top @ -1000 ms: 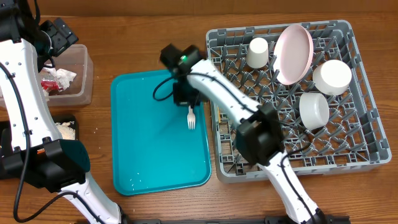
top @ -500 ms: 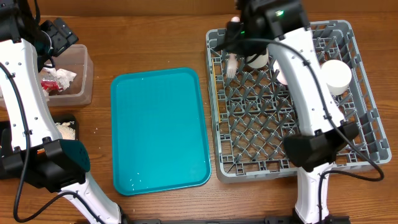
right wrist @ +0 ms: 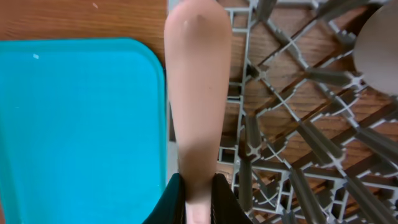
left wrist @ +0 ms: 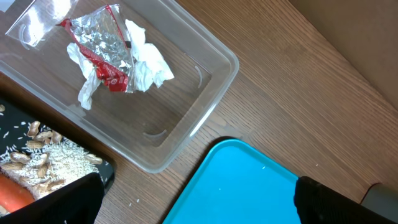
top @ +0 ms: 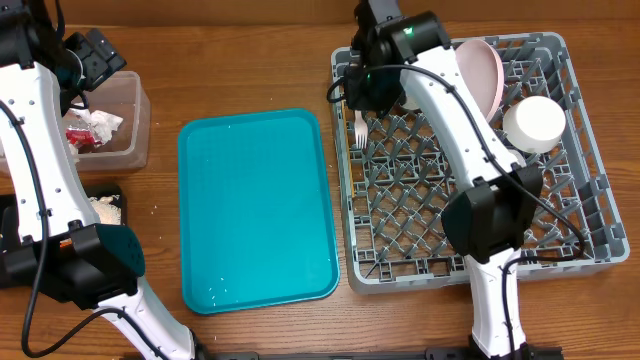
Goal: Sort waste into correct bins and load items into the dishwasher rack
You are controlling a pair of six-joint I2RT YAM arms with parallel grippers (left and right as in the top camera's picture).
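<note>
My right gripper (top: 362, 106) (right wrist: 198, 194) is shut on the white fork (top: 360, 128) (right wrist: 198, 93). It holds the fork over the left edge of the grey dishwasher rack (top: 585, 215) (right wrist: 292, 124). The rack holds a pink plate (top: 482, 72) on edge and a white bowl (top: 535, 122). At the far left, my left gripper (top: 95, 55) (left wrist: 196, 211) hangs open and empty. Below it are the clear tub (left wrist: 186, 106) (top: 135, 120) and the black tray (left wrist: 99, 171). A red-and-silver wrapper (left wrist: 102, 56) and a white napkin (left wrist: 146, 59) lie in the tub. Grain scraps (left wrist: 43, 152) and a carrot (left wrist: 12, 196) lie in the tray.
A flat teal tray (top: 255, 205) (left wrist: 261, 193) (right wrist: 74, 124) lies bare between the bins and the rack, with a few crumbs on it. My right arm crosses over the rack's middle and hides part of its contents.
My right gripper lifted the fork off the teal tray and carried it right, over the rack. It has since come back to the rack's left edge. The left arm has not moved.
</note>
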